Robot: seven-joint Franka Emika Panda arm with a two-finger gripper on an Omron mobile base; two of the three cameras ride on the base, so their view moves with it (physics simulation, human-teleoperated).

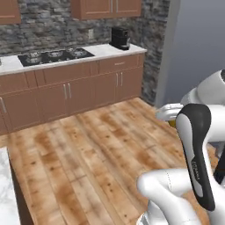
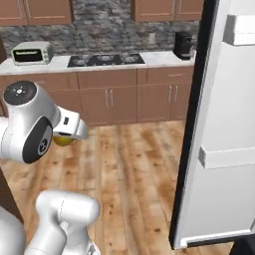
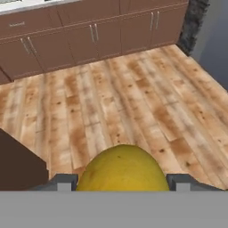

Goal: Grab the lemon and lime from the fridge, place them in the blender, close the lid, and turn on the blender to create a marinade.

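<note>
The lemon [image 3: 122,169], a yellow-orange ball, sits between my gripper's [image 3: 121,182] two dark fingertips [image 3: 62,182] at the bottom of the hand view, so the gripper is shut on it. From the right base view the lemon [image 2: 63,141] peeks out under the white hand, held above the wooden floor. A sliver of the lemon [image 1: 172,123] also shows beside the hand in the left base view. The fridge door [image 2: 219,124] stands open at the right, with white bins [image 2: 226,157] on its inner face and a dark edge.
Brown base cabinets [image 3: 89,40] run along the far wall under a counter with a cooktop [image 1: 55,56], a black coffee machine [image 1: 119,38] and a toaster oven [image 2: 31,52]. A marble counter edge [image 1: 6,189] is close at the left. Wooden floor [image 3: 133,98] lies ahead.
</note>
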